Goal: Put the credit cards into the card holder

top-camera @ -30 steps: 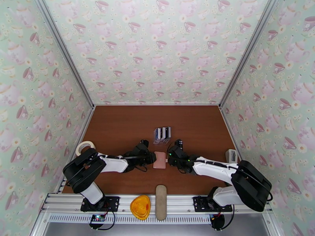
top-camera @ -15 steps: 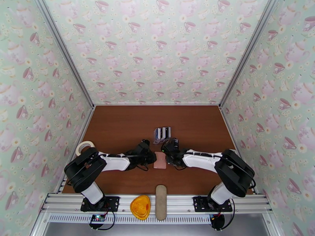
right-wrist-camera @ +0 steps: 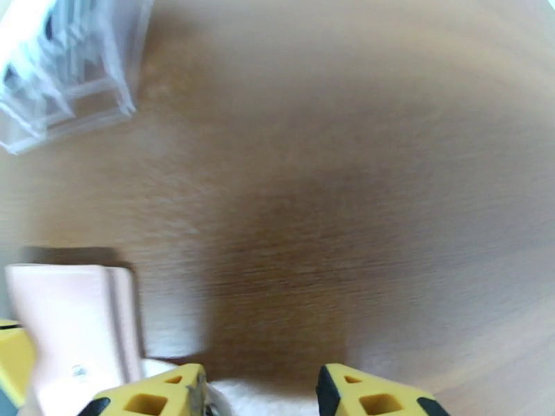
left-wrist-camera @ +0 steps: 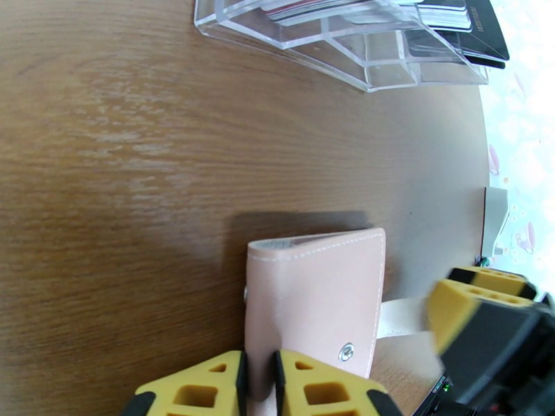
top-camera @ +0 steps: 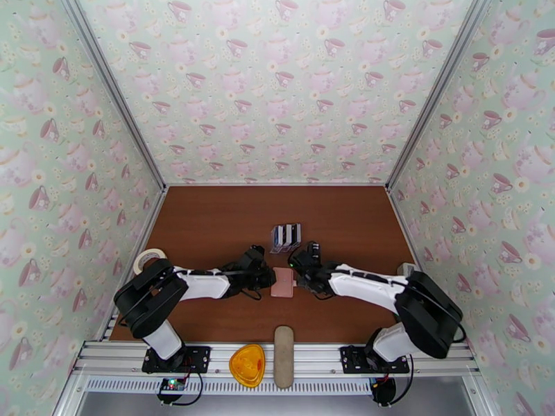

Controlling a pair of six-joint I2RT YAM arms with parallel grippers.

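Observation:
The pale pink card holder [top-camera: 282,281] lies closed on the brown table between my two grippers. My left gripper [left-wrist-camera: 258,384] is shut on its left edge, the yellow fingertips pinching the leather. The holder's snap tab [left-wrist-camera: 402,317] sticks out toward my right gripper [top-camera: 300,270]. In the blurred right wrist view my right gripper [right-wrist-camera: 260,398] stands open, its fingers far apart, with the card holder [right-wrist-camera: 69,320] at the lower left. The credit cards [top-camera: 286,234], black and white, stand in a clear rack [left-wrist-camera: 312,29] just behind the holder.
A roll of tape [top-camera: 149,258] lies near the left wall. A small white object [top-camera: 408,272] sits at the right wall. An orange piece [top-camera: 248,364] and a long beige oval case [top-camera: 283,356] rest on the rail at the near edge.
My right gripper's jaws have spread wider and its arm has swung about beside the card holder. The left gripper and the holder have stayed put.

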